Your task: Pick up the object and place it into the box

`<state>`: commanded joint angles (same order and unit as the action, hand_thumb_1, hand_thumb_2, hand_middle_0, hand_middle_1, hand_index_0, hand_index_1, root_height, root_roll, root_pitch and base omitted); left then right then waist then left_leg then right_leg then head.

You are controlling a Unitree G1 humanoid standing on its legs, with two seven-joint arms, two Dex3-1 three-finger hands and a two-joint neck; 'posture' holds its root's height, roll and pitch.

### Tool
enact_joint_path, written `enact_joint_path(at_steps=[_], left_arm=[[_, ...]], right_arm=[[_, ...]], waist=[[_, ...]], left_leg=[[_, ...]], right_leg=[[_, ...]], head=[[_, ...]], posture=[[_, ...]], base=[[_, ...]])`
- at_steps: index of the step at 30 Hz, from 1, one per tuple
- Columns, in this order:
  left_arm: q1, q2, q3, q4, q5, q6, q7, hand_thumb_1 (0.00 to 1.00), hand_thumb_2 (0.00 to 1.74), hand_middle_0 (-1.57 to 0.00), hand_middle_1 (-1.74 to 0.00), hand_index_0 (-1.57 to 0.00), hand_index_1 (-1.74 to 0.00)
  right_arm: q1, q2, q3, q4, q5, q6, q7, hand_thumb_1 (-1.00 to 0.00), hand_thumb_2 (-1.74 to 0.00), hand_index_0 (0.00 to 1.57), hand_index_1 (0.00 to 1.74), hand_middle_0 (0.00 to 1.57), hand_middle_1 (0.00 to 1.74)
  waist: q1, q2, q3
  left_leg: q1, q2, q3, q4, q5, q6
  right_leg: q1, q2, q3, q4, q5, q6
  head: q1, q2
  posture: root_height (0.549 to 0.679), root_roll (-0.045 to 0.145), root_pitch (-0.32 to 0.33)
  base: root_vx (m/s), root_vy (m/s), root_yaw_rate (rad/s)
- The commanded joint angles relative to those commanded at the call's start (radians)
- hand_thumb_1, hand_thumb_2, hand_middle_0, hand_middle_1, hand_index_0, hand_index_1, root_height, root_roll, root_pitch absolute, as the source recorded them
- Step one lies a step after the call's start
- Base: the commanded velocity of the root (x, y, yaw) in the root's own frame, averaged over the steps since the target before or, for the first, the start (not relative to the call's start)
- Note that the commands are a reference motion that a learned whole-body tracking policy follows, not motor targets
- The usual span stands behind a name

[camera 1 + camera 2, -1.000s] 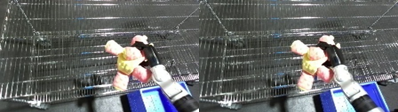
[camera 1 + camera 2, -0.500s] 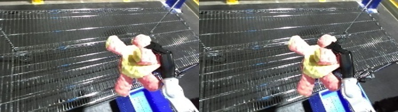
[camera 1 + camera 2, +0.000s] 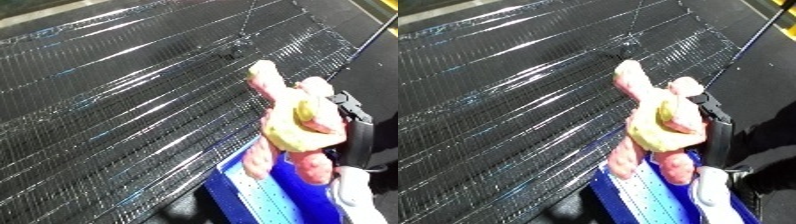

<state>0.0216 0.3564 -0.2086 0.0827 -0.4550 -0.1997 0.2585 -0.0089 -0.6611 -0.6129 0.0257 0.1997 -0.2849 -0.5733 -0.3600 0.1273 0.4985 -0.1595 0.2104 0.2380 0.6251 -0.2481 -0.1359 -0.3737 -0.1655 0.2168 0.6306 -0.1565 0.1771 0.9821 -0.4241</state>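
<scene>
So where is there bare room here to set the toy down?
The wire mesh surface is bare across the whole left and upper part. It is crowded lower right, where the right hand holds the pink and yellow plush toy over the blue bin.

A pink and yellow soft toy is held in the air by the right hand, the black fingers curled round its back. Its legs are hung over the blue bin (near the rim). A black wire rack is seen behind.

Right hand raised, fingers curled in a grasp
</scene>
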Motion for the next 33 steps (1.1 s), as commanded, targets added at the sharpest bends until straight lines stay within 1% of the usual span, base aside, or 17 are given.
enact_joint_path(at_steps=[5,10,15,17,20,23,30,33], left_arm=[[-0.029,-0.007,-0.031,0.029,-0.010,-0.019,-0.008,1.00,1.74,-1.57,-1.74,-1.57,-1.74],[-0.055,-0.012,-0.057,0.052,-0.018,-0.039,-0.014,1.00,1.74,-1.57,-1.74,-1.57,-1.74],[-0.061,-0.006,-0.068,0.070,-0.019,-0.052,-0.025,1.00,1.74,-1.57,-1.74,-1.57,-1.74],[-0.058,0.001,-0.066,0.072,-0.015,-0.053,-0.032,1.00,1.74,-1.57,-1.74,-1.57,-1.74],[-0.055,0.008,-0.060,0.072,-0.008,-0.053,-0.038,1.00,1.74,-1.57,-1.74,-1.57,-1.74],[-0.053,0.014,-0.055,0.070,-0.002,-0.054,-0.040,1.00,1.74,-1.57,-1.74,-1.57,-1.74],[-0.053,0.019,-0.056,0.065,0.004,-0.057,-0.042,1.00,1.74,-1.57,-1.74,-1.57,-1.74],[-0.055,0.020,-0.057,0.063,0.006,-0.059,-0.042,1.00,1.74,-1.57,-1.74,-1.57,-1.74]], right_arm=[[-0.005,-0.028,-0.046,0.130,0.092,-0.035,-0.024,-1.00,-1.74,1.57,1.74,1.57,1.74],[-0.034,-0.049,-0.088,0.269,0.192,-0.080,-0.057,-1.00,-1.74,1.57,1.74,1.57,1.74],[-0.066,-0.063,-0.124,0.427,0.343,-0.128,-0.055,-0.75,-1.30,1.18,1.30,1.18,1.30],[-0.068,-0.074,-0.134,0.498,0.399,-0.135,-0.040,-0.65,-1.13,1.02,1.13,1.02,1.13],[-0.065,-0.096,-0.145,0.594,0.457,-0.135,-0.014,-0.50,-0.87,0.79,0.87,0.79,0.87],[-0.063,-0.115,-0.151,0.656,0.485,-0.129,0.002,-0.35,-0.61,0.55,0.61,0.55,0.61],[-0.059,-0.159,-0.148,0.756,0.496,-0.093,0.025,0.00,0.00,0.00,0.00,0.00,0.00],[-0.058,-0.173,-0.148,0.784,0.501,-0.086,0.031,0.00,0.00,0.00,0.00,0.00,0.00]], waist=[[-0.041,0.022,0.000],[-0.065,0.042,0.000],[-0.063,0.058,-0.004],[-0.058,0.062,-0.008],[-0.050,0.066,-0.014],[-0.044,0.069,-0.018],[-0.033,0.078,-0.022],[-0.029,0.081,-0.024]], left_leg=[[0.013,-0.009,0.021,-0.009,0.001,-0.0020],[0.018,-0.013,0.036,-0.022,0.006,-0.0065],[0.019,-0.014,0.042,-0.038,0.013,-0.0119],[0.020,-0.014,0.043,-0.044,0.017,-0.0135],[0.021,-0.013,0.042,-0.052,0.021,-0.0151],[0.023,-0.012,0.042,-0.058,0.024,-0.0161],[0.027,-0.012,0.041,-0.072,0.033,-0.0168],[0.027,-0.012,0.041,-0.077,0.036,-0.0168]], right_leg=[[0.004,0.0018,0.015,-0.014,0.005,-0.0031],[0.003,0.0023,0.022,-0.021,0.006,-0.0046],[0.005,0.0030,0.023,-0.030,0.008,-0.0067],[0.007,0.0039,0.022,-0.035,0.008,-0.0069],[0.010,0.0048,0.020,-0.042,0.007,-0.0069],[0.012,0.0052,0.017,-0.046,0.006,-0.0067],[0.015,0.0067,0.015,-0.055,0.004,-0.0066],[0.016,0.0066,0.014,-0.057,0.003,-0.0063]], head=[[0.024,0.014],[0.034,0.021],[0.043,0.017],[0.045,0.013],[0.053,0.005],[0.063,-0.001],[0.072,-0.018],[0.073,-0.023]], posture=[[0.636,0.094,-0.124],[0.638,0.098,-0.116],[0.640,0.099,-0.108],[0.641,0.099,-0.104],[0.642,0.098,-0.100],[0.643,0.098,-0.096],[0.644,0.097,-0.088],[0.645,0.098,-0.087]], base=[[0.003,0.051,-0.159],[-0.008,0.026,-0.069],[-0.004,0.001,-0.023],[0.001,-0.018,0.001],[0.004,-0.023,0.012],[0.005,-0.022,0.012],[0.003,-0.016,0.003],[0.006,-0.018,0.016]])
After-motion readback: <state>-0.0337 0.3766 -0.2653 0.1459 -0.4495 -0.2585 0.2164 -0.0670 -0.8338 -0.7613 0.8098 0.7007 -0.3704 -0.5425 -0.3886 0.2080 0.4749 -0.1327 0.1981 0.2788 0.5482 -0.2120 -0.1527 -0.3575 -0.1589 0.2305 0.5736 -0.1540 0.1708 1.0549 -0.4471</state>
